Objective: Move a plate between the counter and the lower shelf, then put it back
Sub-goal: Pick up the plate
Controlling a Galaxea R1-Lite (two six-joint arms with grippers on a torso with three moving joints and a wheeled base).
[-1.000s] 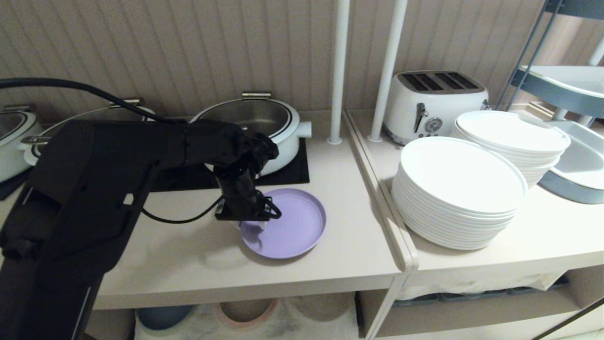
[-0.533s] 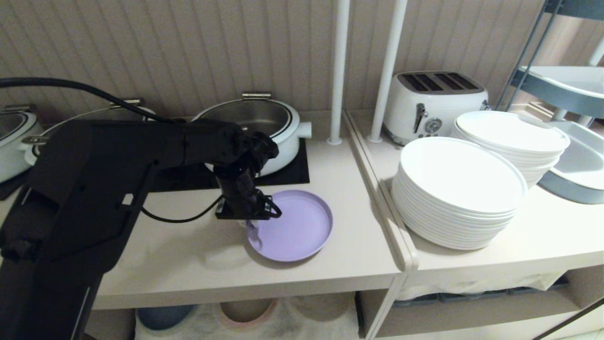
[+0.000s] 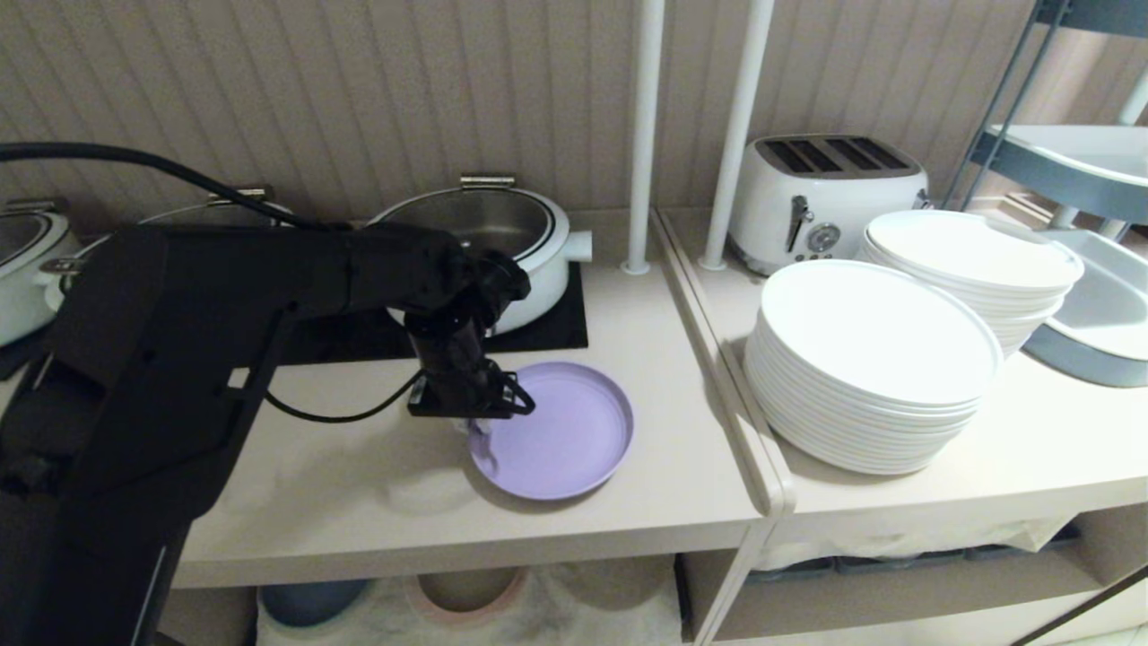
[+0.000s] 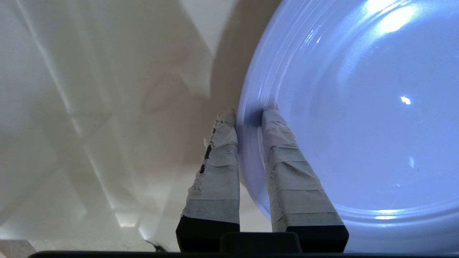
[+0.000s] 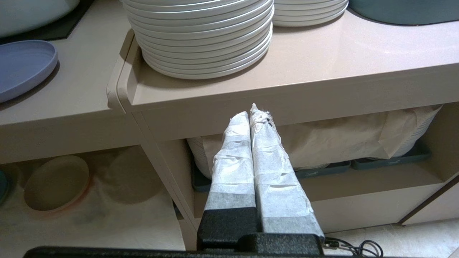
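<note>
The lilac plate (image 3: 560, 435) lies on the beige counter (image 3: 359, 502), in front of the black hob. My left gripper (image 3: 477, 429) points down at the plate's left edge and is shut on its rim. The left wrist view shows this grip: the left gripper (image 4: 247, 116) has one taped finger outside the rim and one inside the plate (image 4: 358, 107). Under the counter is the lower shelf (image 3: 556, 615), lined with white cloth. My right gripper (image 5: 252, 111) hangs shut and empty, low in front of the cabinet, with the plate (image 5: 21, 68) far off to its side.
A steel pot (image 3: 484, 233) sits on the hob behind the plate. On the adjoining section are two stacks of white plates (image 3: 874, 359) and a toaster (image 3: 821, 197). Two white posts (image 3: 641, 135) rise at the back. A pink-rimmed beige plate (image 5: 55, 182) lies on the shelf cloth.
The left gripper's fingers have closed on the plate's left rim. The plate has slid a little to the right. The arm has hardly moved.
</note>
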